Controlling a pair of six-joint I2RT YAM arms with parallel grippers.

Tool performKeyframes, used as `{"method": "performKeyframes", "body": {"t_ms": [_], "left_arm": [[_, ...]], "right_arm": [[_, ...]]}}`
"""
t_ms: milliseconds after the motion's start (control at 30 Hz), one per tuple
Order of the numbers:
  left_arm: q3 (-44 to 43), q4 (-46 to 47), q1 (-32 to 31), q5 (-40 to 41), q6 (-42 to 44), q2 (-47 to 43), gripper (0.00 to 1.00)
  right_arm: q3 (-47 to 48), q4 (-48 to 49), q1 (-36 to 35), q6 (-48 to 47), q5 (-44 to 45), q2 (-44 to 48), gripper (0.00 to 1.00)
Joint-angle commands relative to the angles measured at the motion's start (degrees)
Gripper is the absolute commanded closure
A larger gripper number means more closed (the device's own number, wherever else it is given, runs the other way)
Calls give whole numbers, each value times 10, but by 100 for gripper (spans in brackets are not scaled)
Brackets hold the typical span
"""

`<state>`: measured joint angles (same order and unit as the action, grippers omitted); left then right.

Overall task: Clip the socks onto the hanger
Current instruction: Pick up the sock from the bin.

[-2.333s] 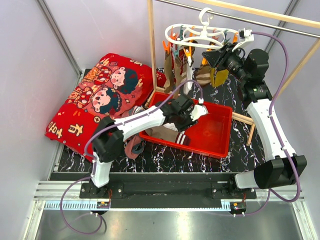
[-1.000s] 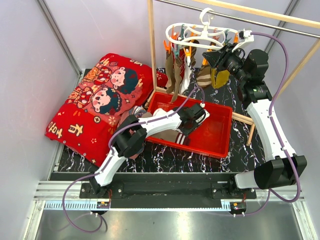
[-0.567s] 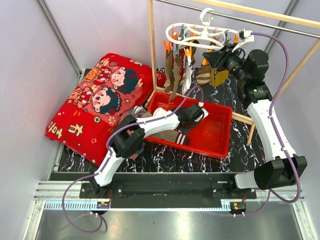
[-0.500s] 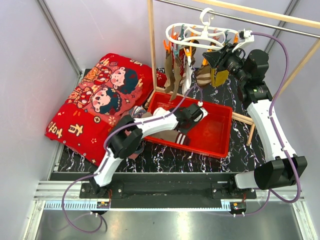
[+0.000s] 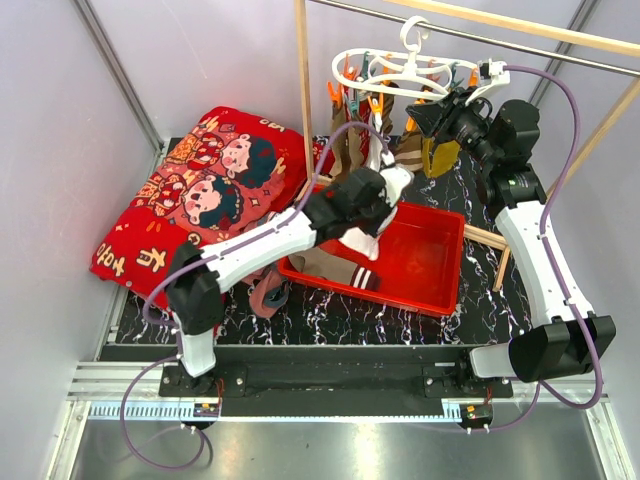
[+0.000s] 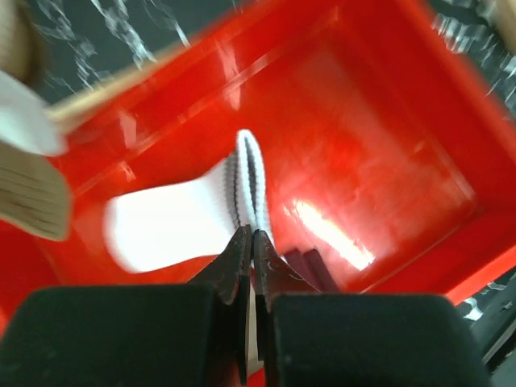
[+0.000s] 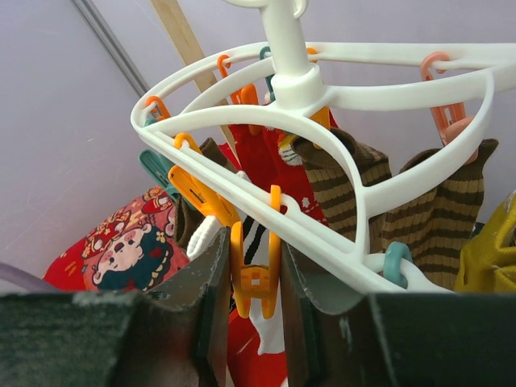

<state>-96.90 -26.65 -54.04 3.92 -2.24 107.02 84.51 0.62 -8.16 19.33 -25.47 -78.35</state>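
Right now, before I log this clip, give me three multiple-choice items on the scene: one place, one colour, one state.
1. Where is the white sock relative to the red tray?
A) lying flat on its floor
B) held up over it
C) underneath it

2. What colour is the peg inside the right tool?
A) teal
B) orange
C) black

3. How is the left tool?
A) wide open
B) shut on nothing
C) shut on the sock

Answers:
1 B, the sock dangles from the left tool above the tray.
2 B, the peg on the hanger between the fingers is orange.
3 C, its fingers meet on the white fabric.
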Motion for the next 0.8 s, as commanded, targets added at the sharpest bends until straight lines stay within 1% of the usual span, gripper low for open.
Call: {"method": "performKeyframes", "body": {"t_ms": [0,167,500,767], "left_arm": [[-17,53,21,-18,-9,-60,100],[-50,63,37,-12,-4,-76,100],[-112,120,53,-14,-63,-83,100],[-145,133,64,-14,-116,-74,100]], "right_arm": [[0,-19,-6,-6,-12,18,100],[0,-19,-6,-5,-12,21,100],[-4,-23,-6,-3,-10,26,100],[-9,-24,-6,0,-11,28,100]]}}
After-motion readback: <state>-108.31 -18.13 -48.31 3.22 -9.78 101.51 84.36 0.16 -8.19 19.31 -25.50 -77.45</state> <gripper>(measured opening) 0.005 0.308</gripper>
